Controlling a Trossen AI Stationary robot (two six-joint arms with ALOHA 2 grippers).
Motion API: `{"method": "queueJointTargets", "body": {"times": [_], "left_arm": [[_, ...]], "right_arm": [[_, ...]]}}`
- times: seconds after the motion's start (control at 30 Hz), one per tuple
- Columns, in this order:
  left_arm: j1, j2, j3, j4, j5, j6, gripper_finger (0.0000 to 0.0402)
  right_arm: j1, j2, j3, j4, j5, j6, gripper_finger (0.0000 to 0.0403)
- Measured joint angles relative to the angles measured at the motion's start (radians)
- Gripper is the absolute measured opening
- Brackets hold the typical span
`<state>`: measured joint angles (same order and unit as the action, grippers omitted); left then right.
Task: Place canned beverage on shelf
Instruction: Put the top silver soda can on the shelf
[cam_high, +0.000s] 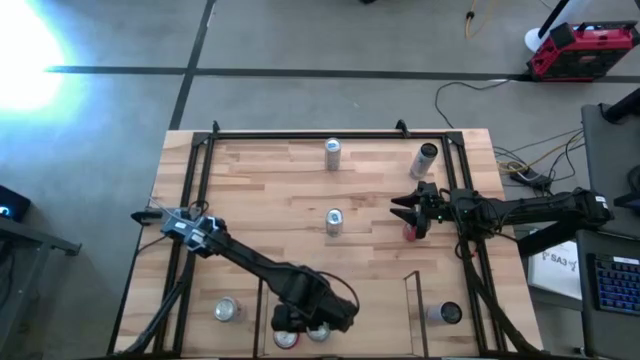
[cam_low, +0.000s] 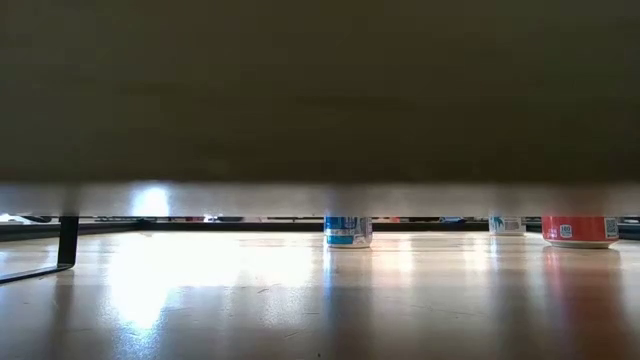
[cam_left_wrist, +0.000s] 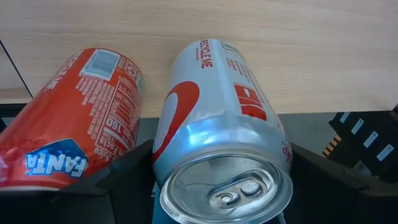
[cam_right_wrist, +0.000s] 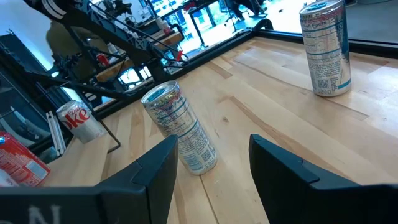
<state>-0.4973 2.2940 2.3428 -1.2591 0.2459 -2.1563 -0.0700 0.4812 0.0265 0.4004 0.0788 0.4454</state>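
**Figure: can placement, seen from above, from table height and from both wrists.** We give every place relative to the shelf, the small bay with a light wood floor between two thin black side rails, at the near edge of the table.

- **Left arm.** The left gripper is inside the shelf, close to its left rail. In the left wrist view, its dark fingers are closed on either side of the silver canned beverage, which has red lettering. We see this can's pull-tab top facing the camera.
- **Neighbouring can.** An orange Fanta can is just beside the silver one and also inside the shelf.
- **Right arm.** The right gripper waits well beyond the shelf, past its right rail. Its fingers stand apart with nothing between them.
- **Other cans.**
  - A red can is just on the shelf side of the right gripper.
  - A blue-and-white can stands upright beyond the shelf, near the middle of the table.
  - A second can of this kind stands farther beyond the shelf, near the far edge.
  - One can stands outside the left rail and another outside the right rail.
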Motion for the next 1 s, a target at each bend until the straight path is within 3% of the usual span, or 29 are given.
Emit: {"method": "queueJointTargets", "body": {"times": [1.0], "left_arm": [[-0.019,0.014,0.0,0.031,0.039,-0.056,0.0303]], "right_arm": [[0.0,0.0,0.0,0.0,0.0,0.0,0.0183]]}}
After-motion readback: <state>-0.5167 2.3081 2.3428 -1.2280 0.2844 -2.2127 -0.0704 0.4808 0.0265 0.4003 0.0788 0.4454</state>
